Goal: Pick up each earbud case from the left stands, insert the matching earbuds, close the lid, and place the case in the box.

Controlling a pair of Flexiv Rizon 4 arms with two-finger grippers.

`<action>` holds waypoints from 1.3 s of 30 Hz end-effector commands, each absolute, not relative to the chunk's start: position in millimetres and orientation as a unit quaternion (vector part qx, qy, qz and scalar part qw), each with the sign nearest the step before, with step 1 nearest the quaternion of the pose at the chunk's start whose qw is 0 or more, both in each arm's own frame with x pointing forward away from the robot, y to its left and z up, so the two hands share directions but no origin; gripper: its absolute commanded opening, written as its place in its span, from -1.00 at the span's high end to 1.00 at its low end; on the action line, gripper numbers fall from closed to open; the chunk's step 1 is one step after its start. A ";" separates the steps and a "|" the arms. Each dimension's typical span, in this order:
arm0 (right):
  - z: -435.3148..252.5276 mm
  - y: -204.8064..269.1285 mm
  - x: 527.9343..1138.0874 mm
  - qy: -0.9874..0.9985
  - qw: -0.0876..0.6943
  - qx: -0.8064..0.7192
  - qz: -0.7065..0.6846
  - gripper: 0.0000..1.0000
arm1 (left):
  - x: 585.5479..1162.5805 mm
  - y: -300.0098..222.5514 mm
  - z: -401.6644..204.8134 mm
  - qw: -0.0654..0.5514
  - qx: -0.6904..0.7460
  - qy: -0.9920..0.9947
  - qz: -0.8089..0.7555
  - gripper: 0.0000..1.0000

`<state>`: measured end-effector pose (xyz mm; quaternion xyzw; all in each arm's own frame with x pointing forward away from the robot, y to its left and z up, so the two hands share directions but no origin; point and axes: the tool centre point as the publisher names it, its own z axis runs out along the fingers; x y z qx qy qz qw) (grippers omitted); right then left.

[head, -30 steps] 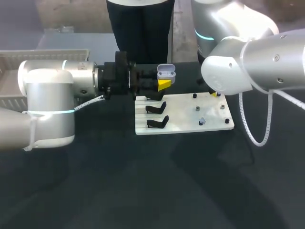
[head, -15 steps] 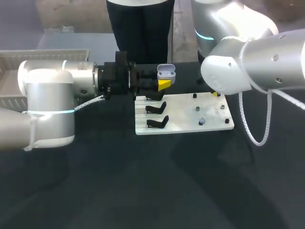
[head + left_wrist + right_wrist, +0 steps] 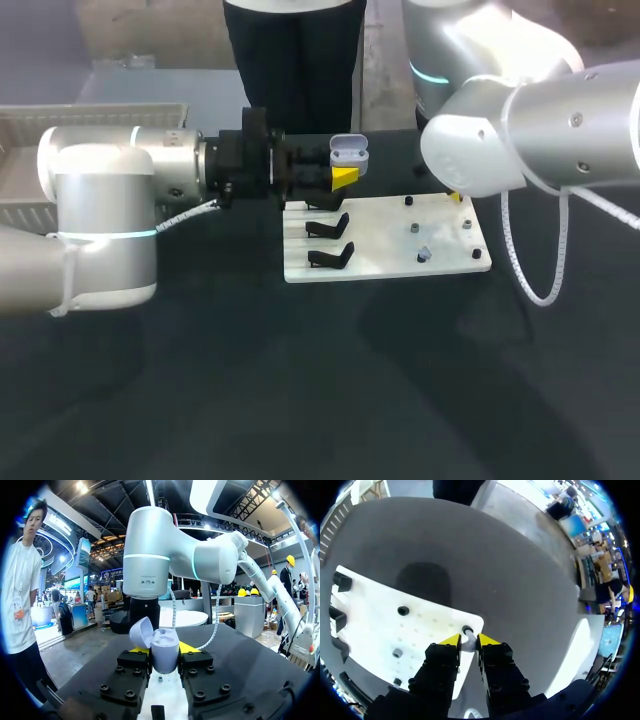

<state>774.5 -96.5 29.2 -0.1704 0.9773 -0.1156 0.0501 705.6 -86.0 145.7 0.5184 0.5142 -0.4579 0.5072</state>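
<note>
Dark table (image 3: 300, 400), with a white board (image 3: 390, 245) at its far middle. Held off the surface just past the board's far left corner is the earbud case (image 3: 165, 650): pale lavender, rounded, body upright, lid hinged open and tipped aside. Clamped on its lower body is the left gripper (image 3: 164, 656), one yellow tip on each side. Over a board corner, the right gripper (image 3: 469, 641) has its fingers nearly together, pinching a small grey earbud (image 3: 468, 639) at a black socket (image 3: 467, 629). The head view hides that grip behind the right arm (image 3: 520, 130) and shows only a yellow speck. The right wrist view shows it plainly.
</note>
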 end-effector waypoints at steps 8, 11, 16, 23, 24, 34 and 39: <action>83.3 -89.6 749.0 0.978 0.048 -0.172 -0.108 1.00 | 706.2 -86.0 145.5 0.507 0.519 0.514 -0.458 1.00; 101.6 -84.9 736.9 0.978 0.041 -0.176 -0.104 1.00 | 706.2 -86.0 145.5 0.507 0.519 0.514 -0.458 1.00; 130.0 -73.9 718.9 0.980 0.030 -0.175 -0.092 1.00 | 706.2 -86.0 145.5 0.507 0.519 0.514 -0.458 1.00; 156.8 -54.1 694.4 0.981 0.018 -0.169 -0.092 1.00 | 706.2 -86.0 145.5 0.507 0.519 0.514 -0.458 1.00; 159.6 -51.1 690.5 0.981 0.008 -0.170 -0.093 1.00 | 706.2 -86.0 145.5 0.507 0.519 0.514 -0.458 1.00; 166.4 -44.4 682.7 0.982 0.015 -0.167 -0.085 1.00 | 706.2 -86.0 145.5 0.507 0.519 0.514 -0.458 1.00; 166.4 -44.4 682.7 0.982 0.015 -0.167 -0.085 1.00 | 706.2 -86.0 145.5 0.507 0.519 0.514 -0.458 1.00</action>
